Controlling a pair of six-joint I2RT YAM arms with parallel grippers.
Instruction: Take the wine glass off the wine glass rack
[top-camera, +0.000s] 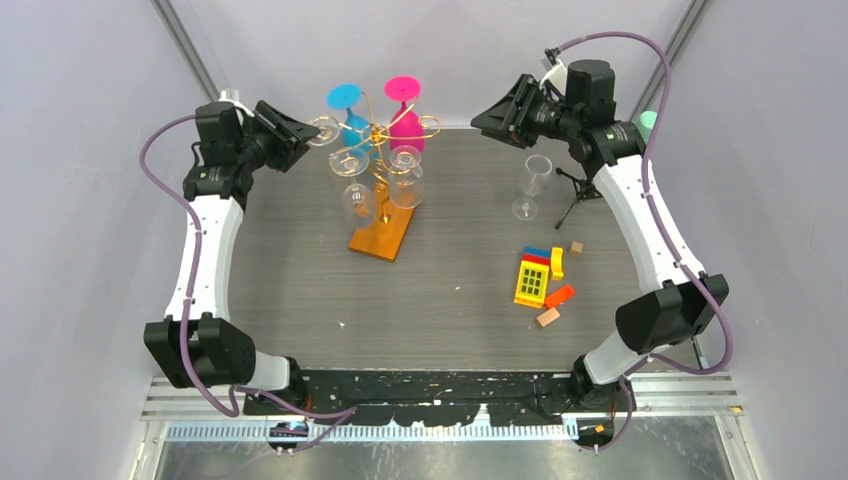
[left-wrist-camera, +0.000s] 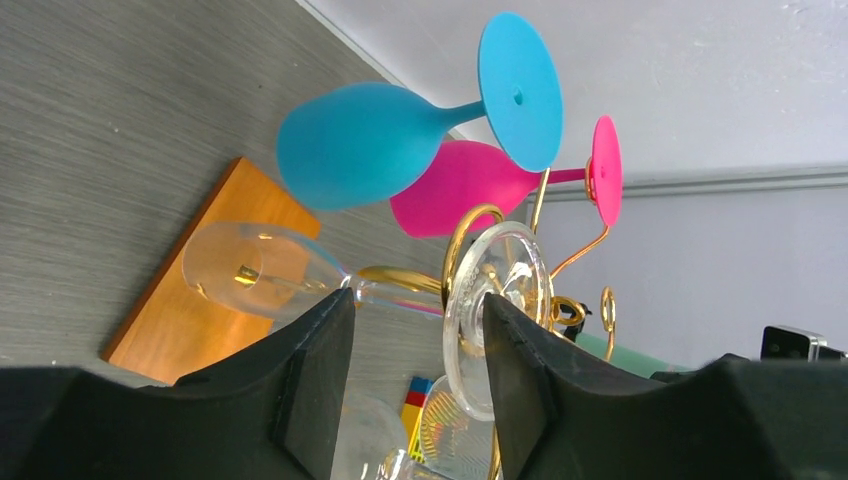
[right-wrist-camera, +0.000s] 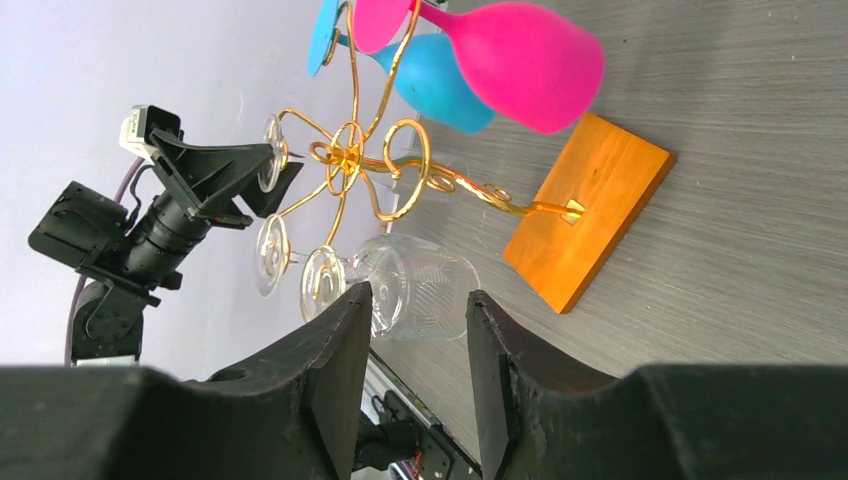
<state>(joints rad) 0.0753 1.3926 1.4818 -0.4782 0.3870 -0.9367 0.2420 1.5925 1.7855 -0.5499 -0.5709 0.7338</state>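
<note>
Dark grey wood-grain tabletop (top-camera: 440, 300), pale lilac walls on three sides.

Clear stemmed wine glass (left-wrist-camera: 270, 270): hangs bowl-down on the far-left side of the thin gold wire wine glass rack (top-camera: 378, 140), its round foot caught in one curled scroll arm. The rack's flat orange-brown wooden base (top-camera: 381, 240) sits left of centre on the table.

Left gripper (left-wrist-camera: 418, 302): raised to the level of the scroll arms, jaws partly apart and straddling the glass's foot and stem. The foot's rim lies against or just beside one finger (left-wrist-camera: 515, 370); contact cannot be told. A clear gap shows on the other side, so there is no clamp.

Also hanging bowl-down on the rack: matte blue wine glass (top-camera: 344, 97), matte magenta wine glass (top-camera: 407, 128) just beside it at the back, and further clear glasses on the near arms, one of them ribbed (right-wrist-camera: 420, 285).

Right gripper (right-wrist-camera: 417, 295): up in the air, well right of the rack and facing it, jaws apart, nothing between them.

Right half of the table: upright clear wine glass (top-camera: 535, 180), small black tripod (top-camera: 575, 195) just beside it, a cluster of coloured toy blocks (top-camera: 532, 280) nearer the arm bases.
</note>
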